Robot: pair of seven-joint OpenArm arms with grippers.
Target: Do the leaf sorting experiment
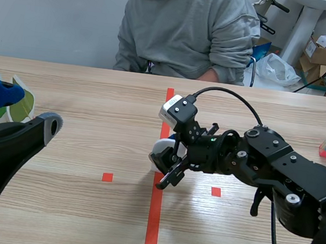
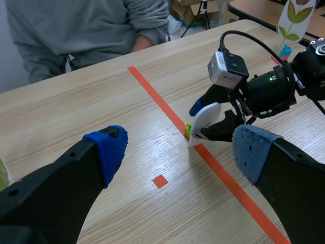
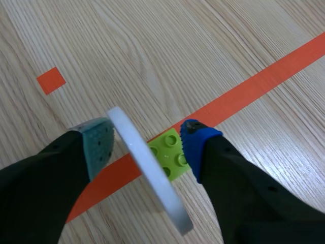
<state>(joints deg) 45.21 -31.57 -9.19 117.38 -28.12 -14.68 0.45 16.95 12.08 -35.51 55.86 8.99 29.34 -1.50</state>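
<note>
Here, card [image 3: 152, 173] (white) between right gripper's open jaws

A white plastic disc [image 3: 147, 168], fixed to a small green studded brick [image 3: 170, 152], stands at the middle of the wooden desk [image 1: 96, 91], between the right gripper's [image 3: 147, 143] open jaws. The left gripper [image 1: 27, 109] hangs well apart to its left.

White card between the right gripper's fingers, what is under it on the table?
A lime-green studded brick sits at the foot of the white card, at the orange tape line. The card covers part of the brick, so how the two join cannot be seen.
</note>
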